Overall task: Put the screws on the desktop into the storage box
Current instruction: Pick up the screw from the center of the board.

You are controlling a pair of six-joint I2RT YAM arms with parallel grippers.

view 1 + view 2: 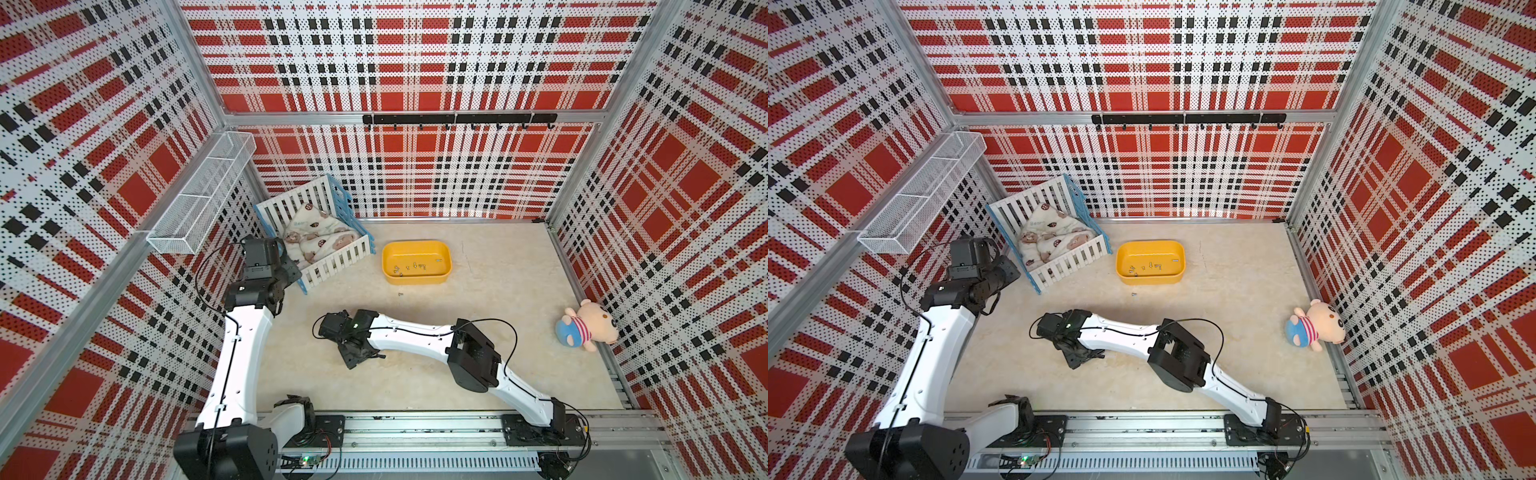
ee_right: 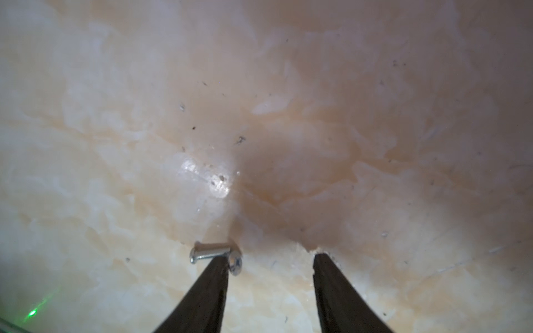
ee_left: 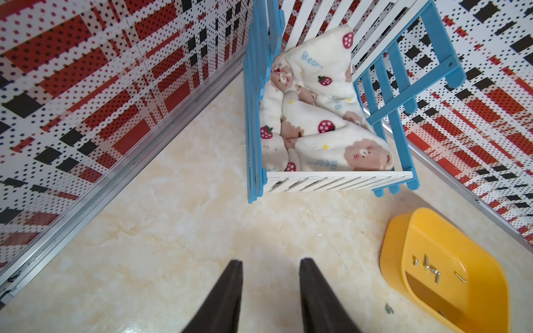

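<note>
Holding right gripper [image 2: 269, 256] parted, empty. Touching one fingertip [image 2: 216, 274]: two screws [image 2: 212, 251], shank crosswise, storage box [image 1: 417, 262] toward one o'clock

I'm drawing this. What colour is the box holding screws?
Storage box: yellow, best in a top view.

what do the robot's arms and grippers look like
The left arm and right arm have smooth white shells and chunky black joint housings, with thin black cables looping along them. The left gripper and right gripper each have two tapered matte-black fingers.
</note>
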